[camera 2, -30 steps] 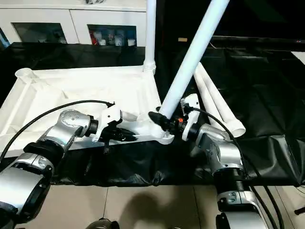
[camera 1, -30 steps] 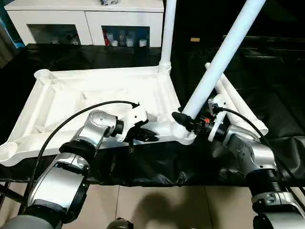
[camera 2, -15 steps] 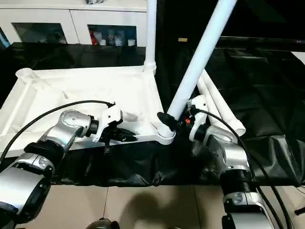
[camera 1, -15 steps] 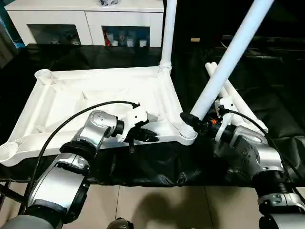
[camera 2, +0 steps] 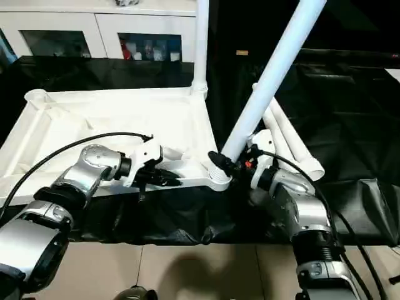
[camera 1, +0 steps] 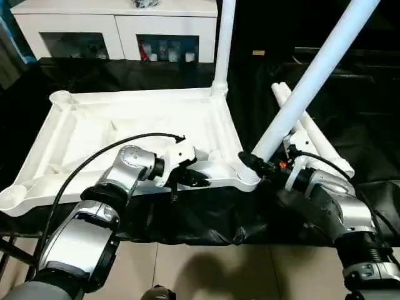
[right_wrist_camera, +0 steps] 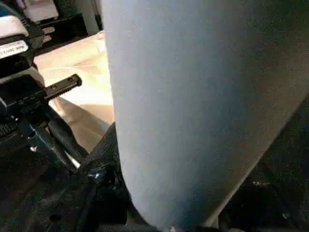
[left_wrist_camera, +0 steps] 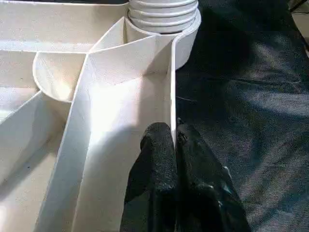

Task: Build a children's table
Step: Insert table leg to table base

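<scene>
The children's table top [camera 1: 119, 125] lies upside down on black cloth, ribs up. One white leg [camera 1: 222, 44] stands upright in its far right corner socket. My right gripper [camera 1: 255, 166] is shut on the lower end of a second, slanted leg [camera 1: 312, 75], whose foot meets the near right corner socket [camera 1: 247, 180]. How deep it sits I cannot tell. That leg [right_wrist_camera: 183, 96] looms close in the right wrist view. My left gripper [camera 1: 195, 179] is shut on the table top's near rim, and its fingers [left_wrist_camera: 159, 159] pinch the rim wall just short of the ringed socket [left_wrist_camera: 163, 14].
Two loose white legs [camera 1: 312, 134] lie on the cloth right of the table top, behind my right forearm. A white glass-door cabinet [camera 1: 119, 28] stands at the back. The cloth's front edge [camera 1: 206, 231] hangs over a tiled floor [camera 1: 206, 269].
My right arm has carried the slanted leg's lower end rightward and down onto the near right corner socket. The left gripper has kept its hold on the rim.
</scene>
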Available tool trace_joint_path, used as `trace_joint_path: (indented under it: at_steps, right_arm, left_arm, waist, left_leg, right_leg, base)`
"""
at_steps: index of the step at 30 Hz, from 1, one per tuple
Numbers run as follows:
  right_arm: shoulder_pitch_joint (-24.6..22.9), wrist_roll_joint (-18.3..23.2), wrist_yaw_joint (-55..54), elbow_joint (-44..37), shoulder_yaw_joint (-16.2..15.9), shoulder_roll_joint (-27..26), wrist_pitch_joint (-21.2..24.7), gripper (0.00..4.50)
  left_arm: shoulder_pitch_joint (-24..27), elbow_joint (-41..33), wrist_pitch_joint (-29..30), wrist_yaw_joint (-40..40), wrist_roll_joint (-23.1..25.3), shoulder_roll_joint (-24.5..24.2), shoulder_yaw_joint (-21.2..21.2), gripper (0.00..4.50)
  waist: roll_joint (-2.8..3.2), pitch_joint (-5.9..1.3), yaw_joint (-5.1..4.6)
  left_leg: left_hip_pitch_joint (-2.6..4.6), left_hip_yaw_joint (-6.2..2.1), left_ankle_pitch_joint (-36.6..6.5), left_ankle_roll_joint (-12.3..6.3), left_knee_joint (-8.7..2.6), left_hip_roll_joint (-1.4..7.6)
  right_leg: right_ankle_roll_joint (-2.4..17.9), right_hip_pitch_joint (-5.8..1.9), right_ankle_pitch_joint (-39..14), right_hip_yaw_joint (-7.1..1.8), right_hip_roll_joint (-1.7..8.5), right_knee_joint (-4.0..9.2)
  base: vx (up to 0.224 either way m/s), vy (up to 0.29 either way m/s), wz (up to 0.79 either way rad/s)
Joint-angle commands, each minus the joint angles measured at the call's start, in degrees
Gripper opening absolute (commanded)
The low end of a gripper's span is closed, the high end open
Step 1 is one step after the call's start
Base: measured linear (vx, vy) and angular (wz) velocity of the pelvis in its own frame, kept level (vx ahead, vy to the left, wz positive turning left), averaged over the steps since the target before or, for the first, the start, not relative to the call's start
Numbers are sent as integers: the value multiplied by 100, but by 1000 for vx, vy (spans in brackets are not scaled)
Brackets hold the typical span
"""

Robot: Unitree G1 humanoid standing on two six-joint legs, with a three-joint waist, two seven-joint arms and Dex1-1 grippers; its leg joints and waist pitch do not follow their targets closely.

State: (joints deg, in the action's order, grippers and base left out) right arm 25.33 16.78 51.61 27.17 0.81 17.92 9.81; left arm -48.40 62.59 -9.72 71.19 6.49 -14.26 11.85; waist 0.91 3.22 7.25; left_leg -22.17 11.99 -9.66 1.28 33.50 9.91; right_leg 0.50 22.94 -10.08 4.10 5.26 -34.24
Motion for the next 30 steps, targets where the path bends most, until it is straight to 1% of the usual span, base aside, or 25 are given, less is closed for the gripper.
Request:
trace_joint_path:
  at_steps: [1,3,5,6,7,8,9,10,11,13,14,16,18,21,25,26,28,30]
  right_arm:
    - [-136,-459,156,380,-454,50,209,190]
    - [-39,-497,213,445,-516,52,218,190]
    - [65,-541,313,514,-604,59,221,190]
    - [84,-553,368,522,-643,71,236,190]
    - [97,-601,589,515,-800,125,276,190]
    - [97,-601,589,515,-800,125,276,190]
    - [92,-632,722,499,-930,169,312,190]
    - [92,-632,722,499,-930,169,312,190]
    - [59,-652,817,483,-1010,181,311,190]
    - [44,-674,855,496,-1035,175,289,190]
    - [7,-709,914,513,-1061,159,247,190]
    - [-20,-726,922,508,-1069,150,207,190]
    - [-90,-742,955,472,-1102,140,72,190]
    - [-154,-713,997,402,-1123,123,-35,190]
    - [-260,-666,1073,248,-1157,79,-83,190]
    - [-322,-647,1153,160,-1184,52,-108,190]
    - [-356,-626,1209,108,-1205,44,-98,190]
    - [-425,-612,1300,-3,-1273,40,-121,190]
  left_arm:
    - [-268,-69,-143,-7,-154,53,-124,0]
    - [-269,-69,-142,1,-147,54,-117,0]
    - [-273,-65,-143,5,-137,51,-109,0]
    - [-271,-66,-144,7,-136,48,-107,0]
    - [-274,-59,-148,8,-123,33,-99,0]
    - [-274,-59,-148,8,-123,33,-99,0]
    - [-288,-33,-161,8,-114,21,-94,0]
    - [-288,-33,-161,8,-114,21,-94,0]
    - [-304,-17,-167,15,-114,11,-95,0]
    - [-309,-14,-168,23,-116,4,-95,0]
    - [-317,-9,-168,37,-118,-9,-94,0]
    - [-319,-7,-166,58,-116,-17,-89,0]
    - [-320,-2,-178,140,-110,-40,-72,0]
    - [-318,-3,-195,237,-124,-57,-72,0]
    - [-323,15,-234,409,-148,-96,-75,0]
    - [-329,32,-283,497,-144,-133,-65,0]
    - [-332,41,-301,548,-142,-154,-59,0]
    - [-350,77,-328,640,-121,-218,-48,0]
  waist:
    - [-6,-417,-10]
    - [-11,-414,-22]
    - [-4,-405,-33]
    - [-25,-405,-37]
    - [-26,-407,-40]
    - [-23,-410,-40]
    - [-16,-411,-40]
    - [-16,-414,-37]
    - [-22,-416,-34]
    - [-27,-414,-28]
    - [-10,-412,-23]
    - [-16,-402,-25]
    - [3,-402,-19]
    - [8,-406,-18]
    - [4,-409,-18]
    - [15,-405,-15]
    - [17,-403,-11]
    - [25,-395,-18]
  left_leg:
    - [158,-181,-1293,-205,-380,391]
    - [154,-183,-1325,-191,-379,387]
    - [157,-187,-1392,-162,-387,392]
    - [159,-187,-1419,-153,-390,395]
    - [153,-190,-1395,-159,-387,393]
    - [157,-191,-1374,-166,-387,394]
    - [160,-186,-1340,-187,-381,397]
    - [160,-186,-1315,-196,-377,394]
    - [156,-183,-1290,-217,-375,391]
    - [155,-183,-1293,-242,-374,392]
    - [158,-185,-1328,-236,-376,397]
    - [161,-188,-1414,-196,-389,396]
    - [176,-196,-1553,-122,-403,405]
    - [176,-201,-1572,-104,-409,408]
    - [172,-198,-1550,-139,-405,405]
    - [172,-197,-1569,-140,-409,405]
    - [167,-203,-1612,-144,-416,408]
    - [177,-208,-1701,-96,-432,416]
  right_leg:
    - [1513,-264,-810,-254,446,352]
    - [1513,-267,-888,-254,446,355]
    - [1498,-263,-1009,-255,446,370]
    - [1491,-264,-1045,-258,450,373]
    - [1491,-268,-1024,-257,446,361]
    - [1493,-270,-998,-256,446,360]
    - [1510,-263,-935,-260,446,357]
    - [1515,-264,-897,-258,444,355]
    - [1526,-269,-835,-258,441,348]
    - [1529,-269,-854,-257,448,351]
    - [1525,-261,-900,-257,448,354]
    - [1498,-257,-1005,-258,443,368]
    - [1475,-255,-1114,-265,455,387]
    - [1498,-257,-1003,-266,451,371]
    - [1540,-265,-911,-264,450,361]
    - [1537,-261,-920,-264,447,369]
    - [1512,-264,-965,-265,452,372]
    - [1517,-252,-1036,-264,450,377]
  base:
    - [0,0,0]
    - [0,0,0]
    - [0,0,0]
    - [0,0,0]
    - [0,0,0]
    - [0,0,0]
    - [0,0,0]
    - [0,0,0]
    - [0,0,0]
    - [0,0,0]
    - [0,0,0]
    - [0,0,0]
    - [0,0,0]
    - [0,0,0]
    - [0,0,0]
    - [0,0,0]
    - [0,0,0]
    - [0,0,0]
